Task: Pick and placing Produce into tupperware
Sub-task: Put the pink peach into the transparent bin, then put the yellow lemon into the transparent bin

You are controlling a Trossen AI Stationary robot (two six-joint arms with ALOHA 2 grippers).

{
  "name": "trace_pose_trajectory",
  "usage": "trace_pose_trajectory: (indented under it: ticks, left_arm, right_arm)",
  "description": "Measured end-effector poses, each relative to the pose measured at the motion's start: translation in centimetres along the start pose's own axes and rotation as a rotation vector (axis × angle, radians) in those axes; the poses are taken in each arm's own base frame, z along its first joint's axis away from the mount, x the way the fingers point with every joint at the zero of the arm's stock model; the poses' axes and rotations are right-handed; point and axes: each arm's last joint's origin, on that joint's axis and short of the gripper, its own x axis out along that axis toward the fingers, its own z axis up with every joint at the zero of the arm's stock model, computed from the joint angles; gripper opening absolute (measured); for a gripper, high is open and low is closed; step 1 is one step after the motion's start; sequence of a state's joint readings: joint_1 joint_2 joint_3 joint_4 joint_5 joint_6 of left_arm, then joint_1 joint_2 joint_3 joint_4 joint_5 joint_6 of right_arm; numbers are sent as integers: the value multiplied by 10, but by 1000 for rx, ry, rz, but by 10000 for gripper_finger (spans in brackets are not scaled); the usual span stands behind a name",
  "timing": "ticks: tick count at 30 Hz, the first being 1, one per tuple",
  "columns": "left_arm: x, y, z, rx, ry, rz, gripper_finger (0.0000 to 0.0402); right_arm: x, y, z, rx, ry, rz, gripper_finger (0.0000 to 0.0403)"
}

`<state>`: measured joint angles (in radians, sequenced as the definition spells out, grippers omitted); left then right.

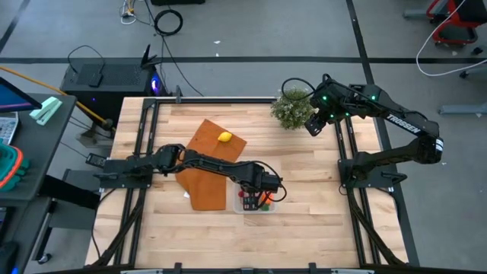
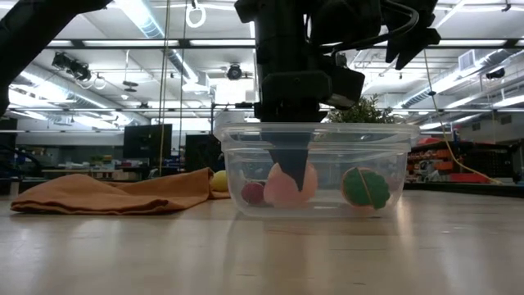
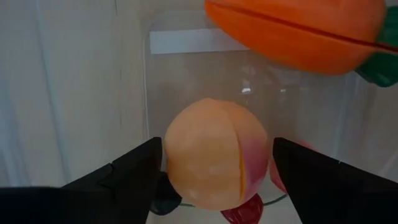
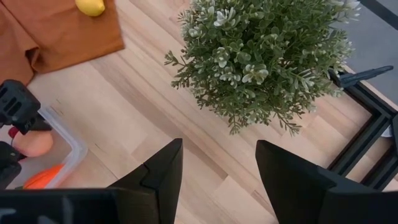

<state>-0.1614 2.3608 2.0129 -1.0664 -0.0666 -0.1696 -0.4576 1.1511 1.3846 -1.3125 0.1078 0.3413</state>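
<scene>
The clear tupperware [image 2: 393, 164] stands on the table's near middle, and my left gripper [image 3: 217, 149] reaches down into it from above, open. Between its two fingers sits the red-yellow round fruit [image 3: 214, 158], resting on the container's floor. Beside it in the tupperware lie the orange carrot [image 3: 298, 31] with its green top [image 2: 366, 188], a small red-pink piece [image 2: 253, 193] and a small dark piece [image 3: 165, 199]. The yellow lemon [image 1: 225, 137] lies on the orange-brown cloth [image 1: 209, 164]. My right gripper [image 4: 219, 155] hangs open, high at the far right, holding nothing. My left gripper has its fingers [image 3: 134, 171] on either side of the round fruit, pointing down into the tupperware. Only slim gaps show beside the fruit, and I cannot tell whether a finger touches it. The fruit sits on the container's floor.
A bushy green potted plant [image 1: 291, 108] stands at the far right, under my right gripper. The cloth spreads from the table's middle toward the left of the tupperware. Black frame rails [image 1: 346, 152] run along the table's sides. Bare wood lies to the right of the container.
</scene>
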Motion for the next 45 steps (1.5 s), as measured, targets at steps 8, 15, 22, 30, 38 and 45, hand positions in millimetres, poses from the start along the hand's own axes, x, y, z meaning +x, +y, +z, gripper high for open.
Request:
trace_pose_trajectory:
  ticks: [8,15,22,30,38,45]
  left_arm:
    - [-27,1,7,14,-10,-2,341]
    - [-71,5,21,12,-111,-16,337]
    - [-94,30,11,-35,-50,25,337]
    - [-92,109,1,-217,78,92,337]
    - [-91,169,-6,-298,90,60,334]
    - [-97,198,-15,-329,93,66,311]
  right_arm:
    - [0,0,0,-5,0,-1,174]
    - [0,0,0,-5,0,0,174]
    - [0,0,0,-5,0,0,174]
    - [0,0,0,-2,0,0,174]
    - [0,0,0,9,1,0,174]
    - [0,0,0,21,0,0,174]
